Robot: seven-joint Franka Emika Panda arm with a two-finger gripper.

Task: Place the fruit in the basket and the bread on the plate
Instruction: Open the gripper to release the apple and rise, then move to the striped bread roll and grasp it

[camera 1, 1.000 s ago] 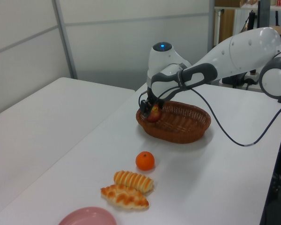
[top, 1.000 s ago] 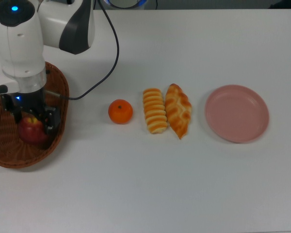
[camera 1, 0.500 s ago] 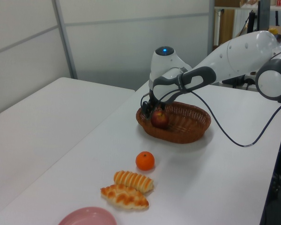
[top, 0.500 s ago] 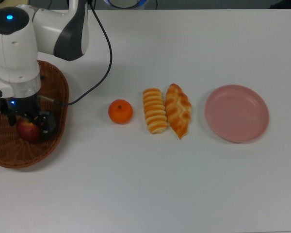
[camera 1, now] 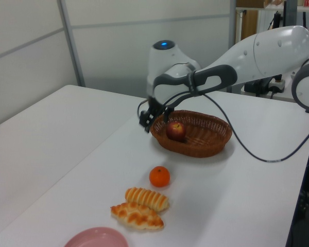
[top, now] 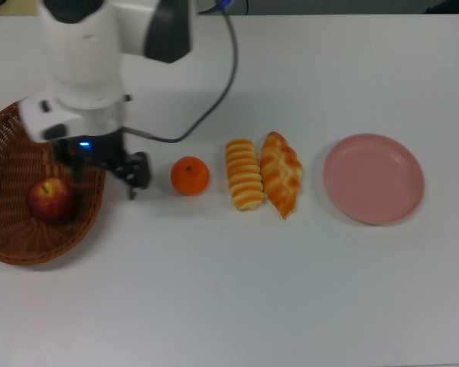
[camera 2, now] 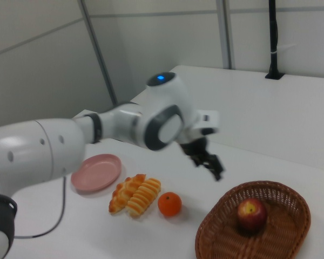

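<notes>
In the top view the apple (top: 50,200) lies in the basket (top: 4,248) and the gripper (top: 107,174), empty with fingers apart, hangs between basket rim and mandarin (top: 190,175). In the left view the bread (camera 1: 140,207) sits off the plate (camera 1: 95,238); the right view suggests the next move is onto the breads, lowering fingers towards them

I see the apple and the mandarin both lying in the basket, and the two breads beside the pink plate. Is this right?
Not quite. Only the apple lies in the basket. The mandarin rests on the table, between the basket and the two breads, as the top view shows. The breads do lie beside the pink plate.
</notes>
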